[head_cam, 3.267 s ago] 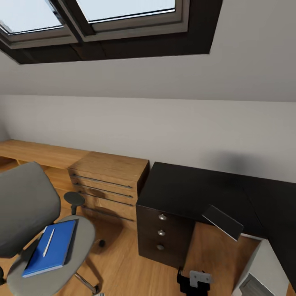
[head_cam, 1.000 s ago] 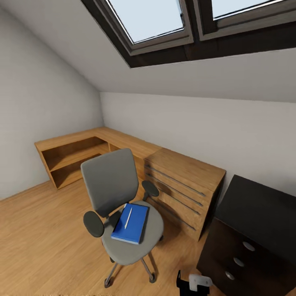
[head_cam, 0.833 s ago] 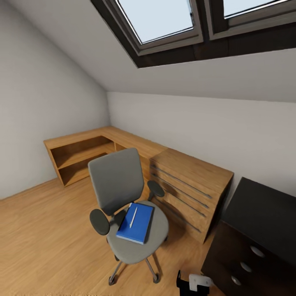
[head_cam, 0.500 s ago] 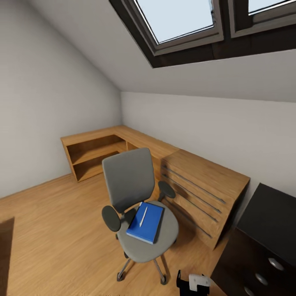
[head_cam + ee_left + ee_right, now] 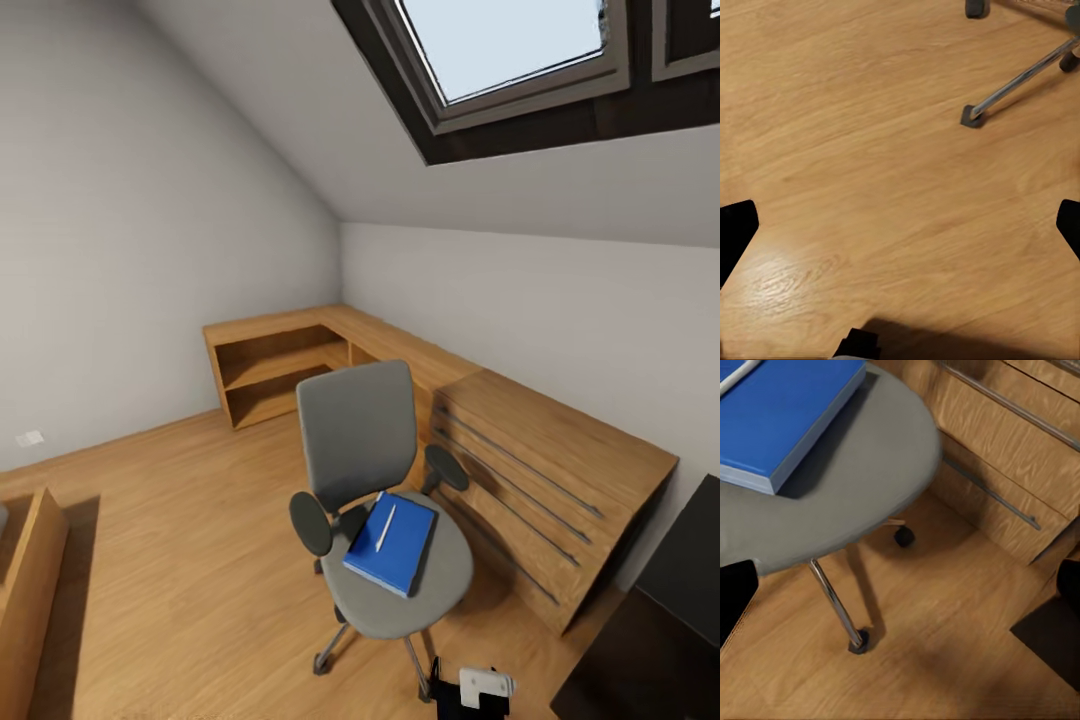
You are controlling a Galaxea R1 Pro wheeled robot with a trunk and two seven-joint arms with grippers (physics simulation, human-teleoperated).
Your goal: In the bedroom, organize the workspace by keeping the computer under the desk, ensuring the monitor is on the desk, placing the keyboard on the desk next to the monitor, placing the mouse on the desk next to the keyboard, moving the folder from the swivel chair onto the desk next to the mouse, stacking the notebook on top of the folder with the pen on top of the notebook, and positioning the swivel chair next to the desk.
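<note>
Your left gripper [image 5: 900,225] hangs over bare wooden floor [image 5: 870,150], its dark fingertips spread wide at the frame's edges; your right gripper [image 5: 900,585] is spread just as wide, beside the grey swivel chair [image 5: 385,520]; on that seat lies the blue notebook [image 5: 392,541], with the slim white pen [image 5: 385,527] across its cover; a dark slab under it may be the folder, but you cannot tell; no writing is legible; the light wooden drawer unit [image 5: 550,480] stands just beyond the chair.

The camera swings left: the swivel chair [image 5: 385,500] now sits toward 5 o'clock, and a wooden edge [image 5: 25,580] enters at 8 o'clock.
</note>
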